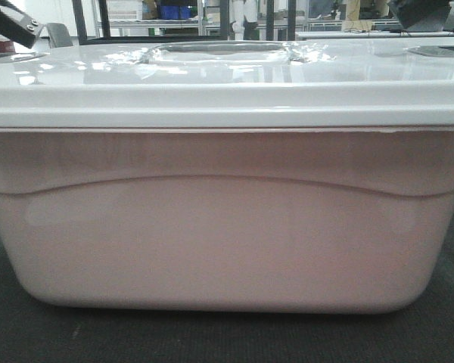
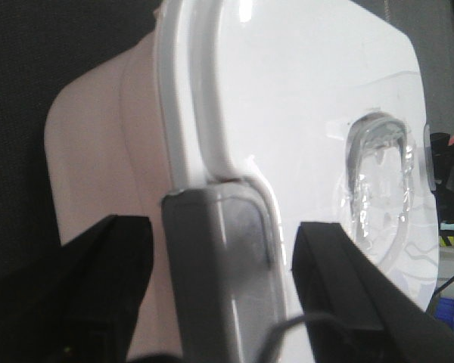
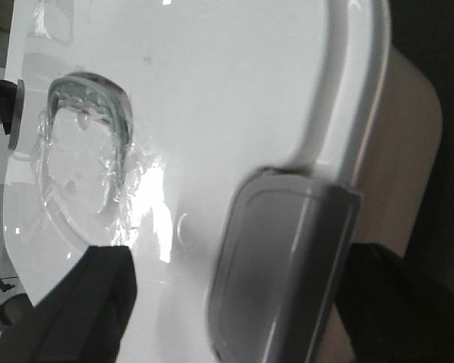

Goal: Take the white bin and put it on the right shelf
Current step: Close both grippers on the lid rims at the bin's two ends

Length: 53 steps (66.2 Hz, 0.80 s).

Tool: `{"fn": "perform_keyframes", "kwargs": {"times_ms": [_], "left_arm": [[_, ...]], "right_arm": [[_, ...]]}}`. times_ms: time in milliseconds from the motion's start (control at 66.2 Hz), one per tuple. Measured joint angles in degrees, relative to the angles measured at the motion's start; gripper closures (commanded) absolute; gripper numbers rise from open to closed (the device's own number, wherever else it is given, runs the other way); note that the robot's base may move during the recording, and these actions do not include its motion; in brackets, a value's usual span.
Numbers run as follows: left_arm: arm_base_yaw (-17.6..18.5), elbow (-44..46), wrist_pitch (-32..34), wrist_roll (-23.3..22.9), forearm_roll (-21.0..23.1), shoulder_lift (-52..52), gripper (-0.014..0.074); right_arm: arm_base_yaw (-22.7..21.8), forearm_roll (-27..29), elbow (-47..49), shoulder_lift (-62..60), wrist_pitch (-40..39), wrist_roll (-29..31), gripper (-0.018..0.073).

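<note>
Close in front of the robot, the white bin (image 1: 227,227) stands upright on a dark surface (image 1: 227,336), and I cannot tell whether this surface is a bench or the floor. Its glossy lid (image 1: 227,83) is on, with the recessed handle (image 1: 219,51) in the middle of the top. The bin fills almost the whole front view. At the left end of the bin, the left hand (image 2: 219,249) is open wide, and its two dark fingers (image 2: 106,287) stand on either side of the left latch (image 2: 212,287), with a gap on each side. At the right end, the right hand (image 3: 238,257) is also open wide around the right latch (image 3: 287,265). Its outer finger is just beside the latch, but I cannot tell if they touch. Neither hand holds anything. I judge that the step in hand is the grasp: both hands are placed at the two ends, and the closing is not yet done. The next move, in my opinion, calls for both hands to close at the same time on the ends of the lid, so that the bin does not turn or slide, and then for an even lift by both arms. The bin is wide and the lid is smooth, so a weak grip on one end could let it tilt. The right shelf I cannot pick out with certainty; only some far racks (image 1: 136,23) with blue bins (image 1: 174,11) are seen behind the bin.
</note>
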<state>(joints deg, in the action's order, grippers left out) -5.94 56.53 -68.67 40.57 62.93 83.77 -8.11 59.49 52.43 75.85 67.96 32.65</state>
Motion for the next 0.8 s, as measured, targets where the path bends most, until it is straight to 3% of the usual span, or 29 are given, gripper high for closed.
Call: {"fn": "perform_keyframes", "kwargs": {"times_ms": [801], "left_arm": [[0.0,0.0,0.0,0.6,-0.7,0.0,0.0284]], "right_arm": [[0.0,0.1,0.0,1.5,-0.7,0.1,-0.0065]]}}
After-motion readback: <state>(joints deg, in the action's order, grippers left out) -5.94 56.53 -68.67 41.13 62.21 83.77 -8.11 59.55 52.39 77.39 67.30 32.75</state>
